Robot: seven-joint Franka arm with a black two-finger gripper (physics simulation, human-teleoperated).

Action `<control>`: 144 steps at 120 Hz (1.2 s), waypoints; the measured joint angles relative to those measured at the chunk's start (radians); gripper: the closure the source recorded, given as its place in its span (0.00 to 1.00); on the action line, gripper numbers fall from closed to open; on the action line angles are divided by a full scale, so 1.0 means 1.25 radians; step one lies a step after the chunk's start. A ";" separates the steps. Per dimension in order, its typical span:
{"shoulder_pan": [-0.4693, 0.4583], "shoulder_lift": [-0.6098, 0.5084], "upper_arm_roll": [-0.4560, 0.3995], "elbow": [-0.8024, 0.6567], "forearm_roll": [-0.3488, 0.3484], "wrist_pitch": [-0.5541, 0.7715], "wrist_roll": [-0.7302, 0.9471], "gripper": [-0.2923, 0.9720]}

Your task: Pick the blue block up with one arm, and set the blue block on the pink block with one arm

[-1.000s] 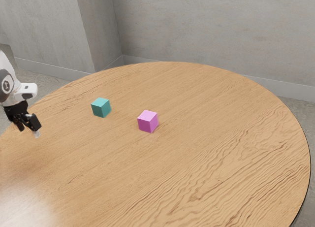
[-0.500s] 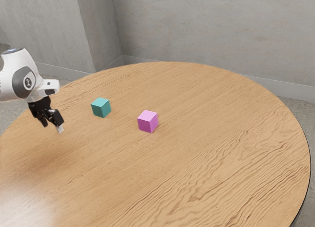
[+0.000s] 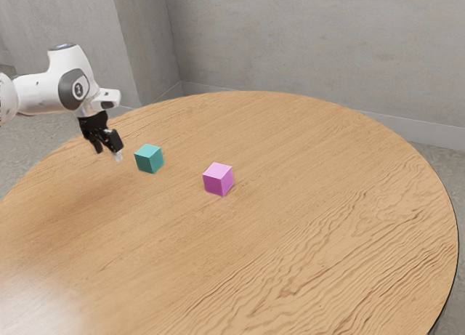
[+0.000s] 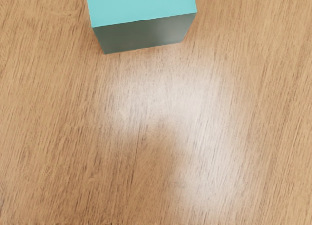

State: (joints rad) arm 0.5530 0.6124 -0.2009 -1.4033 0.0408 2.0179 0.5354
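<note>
The gripper (image 3: pixel 115 153) hangs above the table (image 3: pixel 312 233) near its edge on the exterior view's left, just beside the blue block (image 3: pixel 149 158) and holding nothing; how far it is open I cannot tell. The blue block rests flat on the wood, apart from the pink block (image 3: pixel 218 179), which sits nearer the table's middle. In the wrist view the blue block (image 4: pixel 141 12) lies ahead of the hand on the bare table (image 4: pixel 204 137).

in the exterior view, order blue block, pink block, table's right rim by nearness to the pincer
1. blue block, beside the pincer, toward the exterior view's right
2. pink block, mid-table, beyond it
3. table rim, far right of that view
</note>
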 joint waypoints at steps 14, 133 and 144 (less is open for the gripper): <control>-0.033 0.062 0.034 0.105 -0.006 -0.048 -0.007 0.23; -0.129 0.273 0.091 0.342 -0.169 0.088 -0.075 0.24; -0.129 0.266 0.104 0.309 -0.174 0.094 -0.098 0.23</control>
State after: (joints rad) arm 0.3912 0.9443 -0.0708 -1.0174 -0.1761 2.1352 0.4127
